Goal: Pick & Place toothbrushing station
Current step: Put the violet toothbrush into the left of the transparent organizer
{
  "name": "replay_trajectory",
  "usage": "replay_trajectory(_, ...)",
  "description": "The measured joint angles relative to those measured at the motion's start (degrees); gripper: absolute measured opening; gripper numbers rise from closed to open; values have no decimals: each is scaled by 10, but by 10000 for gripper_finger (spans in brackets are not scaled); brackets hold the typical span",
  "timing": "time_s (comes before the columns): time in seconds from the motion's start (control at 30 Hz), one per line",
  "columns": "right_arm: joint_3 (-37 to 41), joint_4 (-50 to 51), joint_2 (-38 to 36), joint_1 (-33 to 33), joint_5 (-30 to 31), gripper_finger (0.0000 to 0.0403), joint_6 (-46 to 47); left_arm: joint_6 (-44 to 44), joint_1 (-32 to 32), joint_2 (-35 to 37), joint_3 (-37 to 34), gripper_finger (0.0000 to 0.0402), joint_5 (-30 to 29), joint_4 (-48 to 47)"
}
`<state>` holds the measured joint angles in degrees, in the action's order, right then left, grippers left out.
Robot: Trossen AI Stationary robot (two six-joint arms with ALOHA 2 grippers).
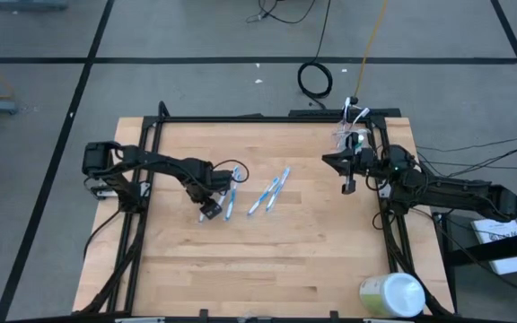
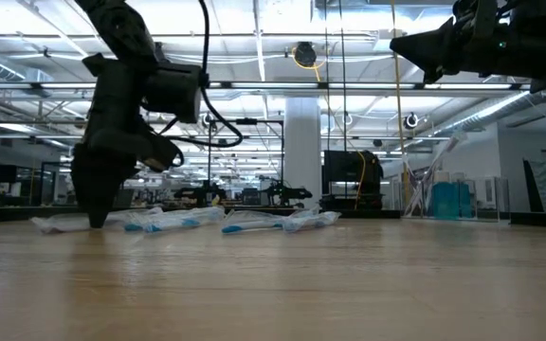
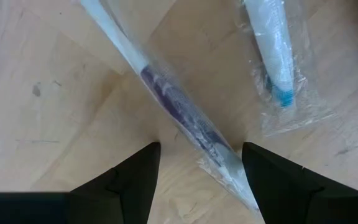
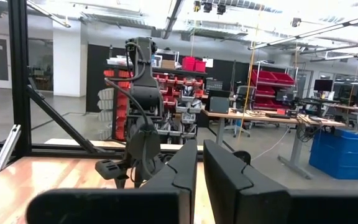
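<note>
Several slim toothbrushes in clear wrappers lie flat on the wooden table [image 1: 267, 269], near its middle [image 1: 268, 194]. My left gripper [image 1: 209, 212] points down at the table, open. In the left wrist view its fingers [image 3: 197, 180] stand on either side of a purple-and-white wrapped toothbrush [image 3: 166, 93] that lies slantwise between them. A blue-tipped wrapped one [image 3: 275, 56] lies beside it. The small clear cup [image 1: 352, 136] stands at the far right with brushes sticking out of it. My right gripper [image 1: 348, 185] hangs above the table near the cup, shut and empty [image 4: 199, 168]. My left gripper's fingers come from above, pointing down, and lie across the purple-and-white toothbrush. Its wrapper [image 3: 225, 165] runs close by one finger [image 3: 260, 180]. I cannot tell whether that finger touches it. The toothbrush lies flat on the table.
A large pale green-and-white round container [image 1: 391, 294] stands at the near right corner. A black frame [image 1: 267, 117] runs along the table's far, left and right edges. The near half of the table is bare wood.
</note>
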<state>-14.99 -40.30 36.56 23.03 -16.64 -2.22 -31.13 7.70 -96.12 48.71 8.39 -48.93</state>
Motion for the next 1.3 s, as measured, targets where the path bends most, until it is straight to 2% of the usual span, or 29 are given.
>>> replay_trajectory(0.1, 0, 2, 0, 0, 0, 22, 0, 17, 1, 0, 0, 241, -36, -14)
replay_trajectory(0.53, 0, 2, 0, 0, 0, 20, 0, 5, 16, 1, -3, 241, -127, -81)
replay_trajectory(1.13, 0, 2, 0, 0, 0, 20, 0, 0, 7, 0, -5, 238, -84, -42)
replay_trajectory(1.3, 0, 2, 0, 0, 0, 20, 0, -9, 6, 0, -5, 196, -72, -39)
